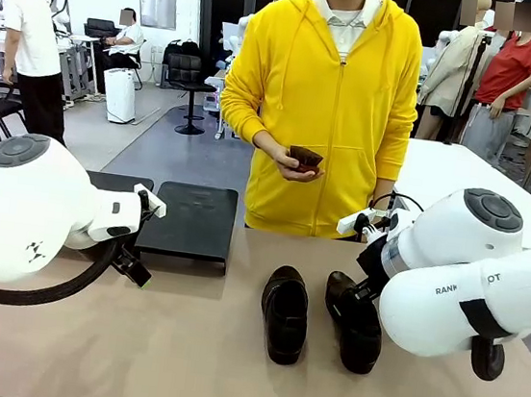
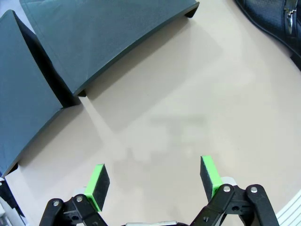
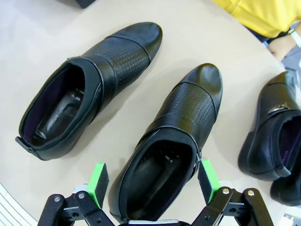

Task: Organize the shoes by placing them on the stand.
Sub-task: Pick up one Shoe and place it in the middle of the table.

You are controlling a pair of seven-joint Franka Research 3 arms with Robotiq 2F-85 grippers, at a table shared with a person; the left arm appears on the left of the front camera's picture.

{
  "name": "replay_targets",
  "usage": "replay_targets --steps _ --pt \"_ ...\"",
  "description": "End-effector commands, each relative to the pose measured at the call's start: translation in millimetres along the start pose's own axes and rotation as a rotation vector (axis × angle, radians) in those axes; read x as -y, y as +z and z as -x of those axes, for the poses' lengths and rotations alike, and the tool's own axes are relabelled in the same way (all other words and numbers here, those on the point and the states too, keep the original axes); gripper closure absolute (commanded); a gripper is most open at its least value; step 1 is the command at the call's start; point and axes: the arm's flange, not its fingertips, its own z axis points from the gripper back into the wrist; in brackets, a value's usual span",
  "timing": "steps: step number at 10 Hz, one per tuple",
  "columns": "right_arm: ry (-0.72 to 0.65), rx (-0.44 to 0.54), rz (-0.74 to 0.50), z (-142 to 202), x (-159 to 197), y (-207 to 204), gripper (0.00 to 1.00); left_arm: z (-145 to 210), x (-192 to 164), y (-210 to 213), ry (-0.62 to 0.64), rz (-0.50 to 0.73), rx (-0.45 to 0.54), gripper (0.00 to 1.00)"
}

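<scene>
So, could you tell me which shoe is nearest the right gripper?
The middle shoe: its heel sits between the open right gripper's pads; the others lie off to either side.

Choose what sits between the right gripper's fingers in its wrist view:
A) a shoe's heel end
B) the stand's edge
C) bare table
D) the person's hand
A: in the right wrist view the open right gripper straddles the heel end of a shoe.
</scene>
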Motion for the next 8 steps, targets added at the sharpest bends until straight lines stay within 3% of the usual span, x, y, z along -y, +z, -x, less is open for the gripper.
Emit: replay_targets --steps 1,6,7,8 --pt "-0.001 0.002 0.0 -0.3 0.2 0.5 0.0 -0.1 -0.2 0.4 0.0 0.0 0.001 0.0" --pt "0.0 0.0 0.0 0.0 0.0 0.0 0.0 0.0 0.0 0.0 0.0 0.0 0.0 0.0" --pt "-0.001 -0.067 -0.08 -1.1 -3.2 7.3 0.0 1.0 -1.7 11.0 -0.024 0.048 -0.065 0.0" --pt "-0.018 -0.115 -0.144 -2.9 2.9 37.0 0.0 -6.0 5.3 42.1 0.076 0.141 -0.111 0.0"
